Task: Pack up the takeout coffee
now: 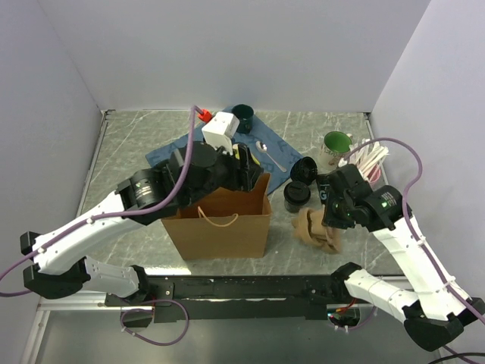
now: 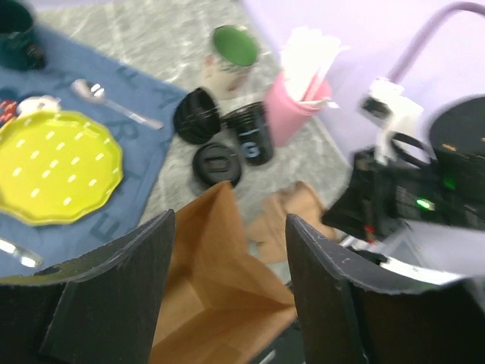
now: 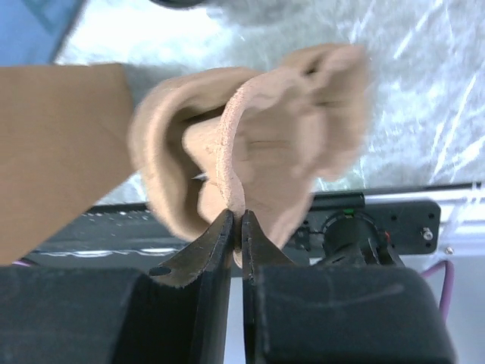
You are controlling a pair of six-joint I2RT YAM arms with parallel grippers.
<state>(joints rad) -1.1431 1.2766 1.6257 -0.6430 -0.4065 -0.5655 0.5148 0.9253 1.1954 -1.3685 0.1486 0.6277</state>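
Three black takeout coffee cups stand or lie together right of the bag: one on its side (image 2: pixel 197 115), one showing white lettering (image 2: pixel 252 133), one upright seen lid-on (image 2: pixel 217 163). All three show in the top view (image 1: pixel 303 171) (image 1: pixel 297 196). My left gripper (image 2: pixel 231 227) is open and empty above the open brown paper bag (image 2: pixel 220 296), near its back rim in the top view (image 1: pixel 246 173). My right gripper (image 3: pixel 236 218) is shut on an edge of the brown moulded-pulp cup carrier (image 3: pixel 265 144) and holds it right of the bag (image 1: pixel 311 227).
A blue mat (image 2: pixel 144 144) at the back holds a yellow plate (image 2: pixel 53 163), a spoon (image 2: pixel 114 106) and a dark green mug (image 2: pixel 19 34). A green-topped white cup (image 2: pixel 233 49) and a pink holder of white sticks (image 2: pixel 292 106) stand at the back right. Walls enclose three sides.
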